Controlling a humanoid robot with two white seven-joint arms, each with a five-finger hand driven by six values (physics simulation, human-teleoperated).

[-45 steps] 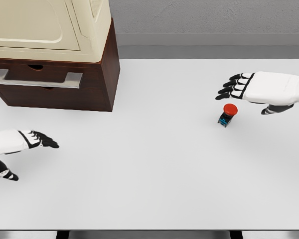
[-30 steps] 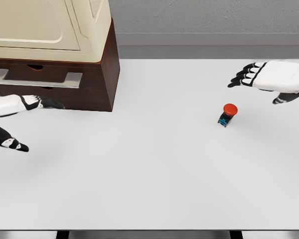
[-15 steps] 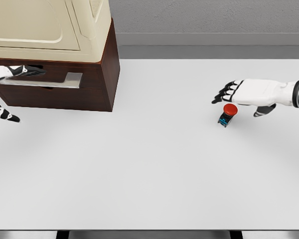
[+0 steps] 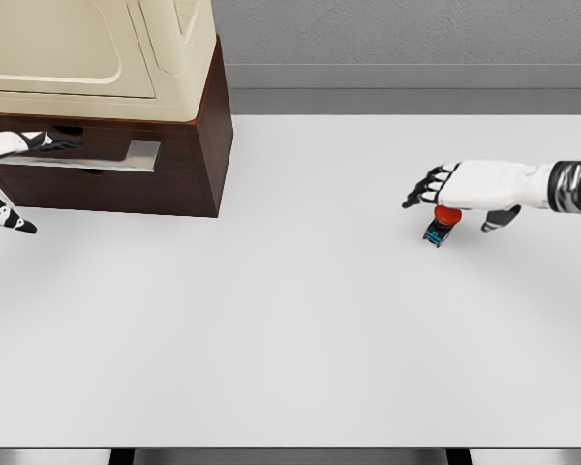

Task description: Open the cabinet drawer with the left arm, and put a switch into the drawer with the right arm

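Observation:
The switch (image 4: 440, 226), a small black box with a red round button, sits on the white table at the right. My right hand (image 4: 457, 186) hovers just above it, fingers extended, holding nothing. The brown cabinet (image 4: 155, 155) stands at the back left, its drawer shut behind a silver handle (image 4: 107, 156). My left hand (image 4: 24, 145) lies on the left end of that handle, fingers stretched over the bar and thumb hanging below; no closed grasp shows.
A cream appliance (image 4: 97, 53) sits on top of the cabinet. The white table (image 4: 290, 320) stretches wide in front, with its front edge near the bottom of the view. A grey wall runs behind.
My left hand rose from the table's left side to the drawer handle. My right hand swung back, then came down low over the switch's red button.

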